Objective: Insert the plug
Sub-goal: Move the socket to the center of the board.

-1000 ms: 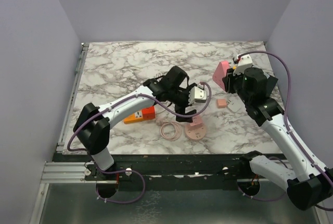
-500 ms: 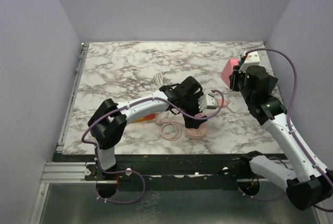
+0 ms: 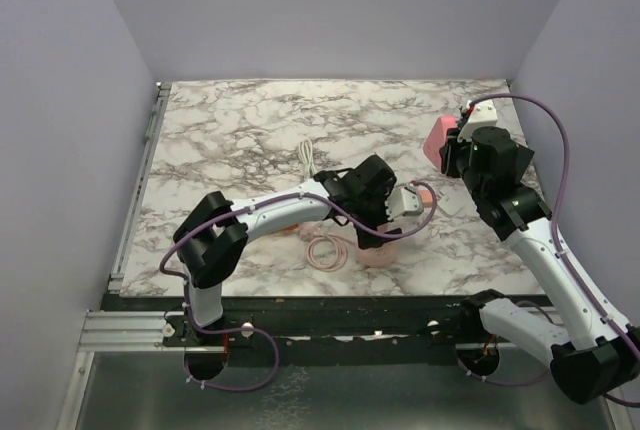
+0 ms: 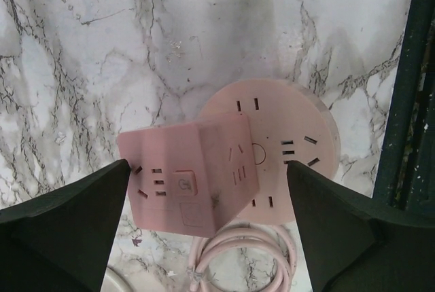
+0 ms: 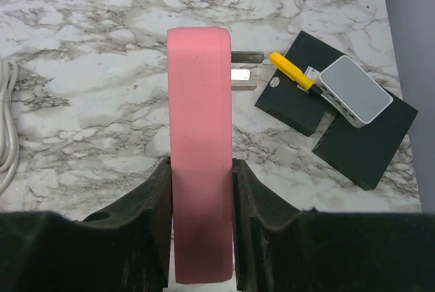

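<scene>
top external: plug above marbled table, lilac walls.

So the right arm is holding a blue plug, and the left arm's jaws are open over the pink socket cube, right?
Nearly. The plug is pink, not blue. The right wrist view shows it clamped between the right jaws, with its metal prongs sticking out. The left jaws are indeed open over the pink socket cube.

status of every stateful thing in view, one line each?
left claw: open, empty, straddling cube socket
right claw: shut on pink plug
pink plug: held, prongs bare, not inserted
cube socket: visible slots empty
round socket: visible slots empty
pink cord: coiled
</scene>
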{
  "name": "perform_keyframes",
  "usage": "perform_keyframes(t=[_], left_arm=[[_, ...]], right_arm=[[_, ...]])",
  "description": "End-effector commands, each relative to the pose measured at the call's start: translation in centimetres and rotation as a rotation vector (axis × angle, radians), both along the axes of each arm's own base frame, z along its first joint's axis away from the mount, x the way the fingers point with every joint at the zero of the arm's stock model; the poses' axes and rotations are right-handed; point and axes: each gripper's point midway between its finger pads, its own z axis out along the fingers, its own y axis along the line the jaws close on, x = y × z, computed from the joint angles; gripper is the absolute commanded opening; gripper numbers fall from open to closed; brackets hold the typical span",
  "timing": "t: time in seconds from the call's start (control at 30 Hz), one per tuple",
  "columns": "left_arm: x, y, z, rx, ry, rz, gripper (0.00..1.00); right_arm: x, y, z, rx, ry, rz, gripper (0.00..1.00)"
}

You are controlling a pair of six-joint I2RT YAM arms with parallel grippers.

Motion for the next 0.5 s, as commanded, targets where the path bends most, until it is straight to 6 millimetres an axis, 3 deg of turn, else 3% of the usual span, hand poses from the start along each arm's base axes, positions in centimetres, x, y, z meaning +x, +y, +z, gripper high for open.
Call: perform_keyframes(t=[0.0, 0.23, 0.47], left_arm=[[-1.2, -0.9, 3.1, -0.033, -0.084, -0.046, 0.99], [-2.5, -0.3, 3.6, -0.01, -0.254, -0.15, 0.99], [-1.4, 1.0, 4.0, -0.01, -0.217, 0.006, 0.99]], right_arm=[[0.0, 0.3, 2.2, 0.034, -0.06, 0.021, 0.01], [-0.1, 0.4, 1.9, 0.042, -0.054, 0.024, 0.01], [-0.4, 0.5, 2.2, 0.045, -0.048, 0.035, 0.01]])
